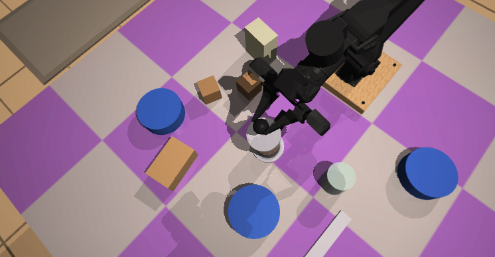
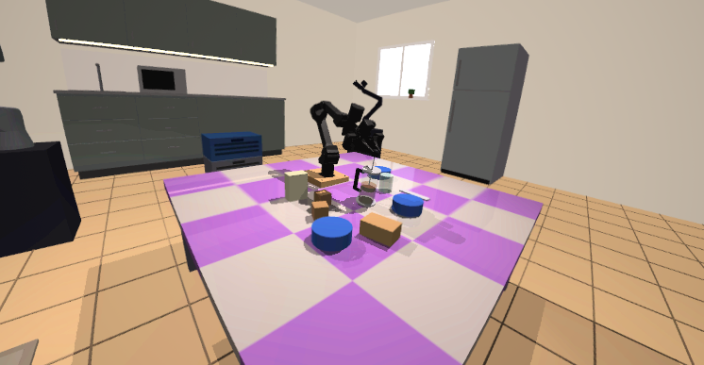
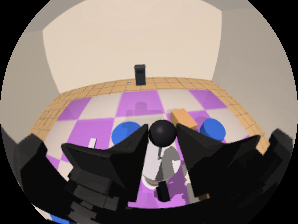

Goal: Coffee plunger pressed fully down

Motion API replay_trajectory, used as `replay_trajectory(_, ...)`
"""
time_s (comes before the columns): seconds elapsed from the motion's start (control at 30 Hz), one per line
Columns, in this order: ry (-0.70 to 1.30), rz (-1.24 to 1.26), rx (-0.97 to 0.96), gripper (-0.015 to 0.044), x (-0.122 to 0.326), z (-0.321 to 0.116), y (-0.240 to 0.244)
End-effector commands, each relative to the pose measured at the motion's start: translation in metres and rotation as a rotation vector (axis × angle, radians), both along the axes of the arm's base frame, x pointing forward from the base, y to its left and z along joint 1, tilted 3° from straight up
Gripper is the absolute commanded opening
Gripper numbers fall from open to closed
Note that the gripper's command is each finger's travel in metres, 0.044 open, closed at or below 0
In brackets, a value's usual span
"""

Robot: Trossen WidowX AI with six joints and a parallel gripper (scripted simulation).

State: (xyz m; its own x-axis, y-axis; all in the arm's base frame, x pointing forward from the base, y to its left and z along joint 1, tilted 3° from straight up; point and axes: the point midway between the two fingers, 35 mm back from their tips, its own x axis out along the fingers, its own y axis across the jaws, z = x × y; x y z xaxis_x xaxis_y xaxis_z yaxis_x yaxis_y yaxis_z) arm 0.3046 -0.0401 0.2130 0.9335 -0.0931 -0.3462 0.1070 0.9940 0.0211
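Claw (image 1: 263,125) clamped on plunger knob (image 1: 260,125), part-closed; arm bent forward over press (image 1: 265,146).

Ctr frame: gripper (image 1: 265,121) clamped on black plunger knob (image 1: 260,125), press (image 1: 265,147) upright just below it. Arm (image 1: 350,36) comes in from upper right, base board (image 1: 367,82) right of ctr. Three blue discs: left (image 1: 160,110), bottom ctr (image 1: 253,210), right (image 1: 429,172). Tan box (image 1: 172,163) lower left of press.
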Motion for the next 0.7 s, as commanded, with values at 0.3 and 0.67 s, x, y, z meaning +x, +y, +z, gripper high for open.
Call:
replay_trajectory(0.3,0.114,-0.002,0.028,0.0126,0.0009,-0.037,0.0009)
replay_trajectory(0.67,0.114,-0.002,0.028,0.0126,0.0032,-0.0359,0.0006)
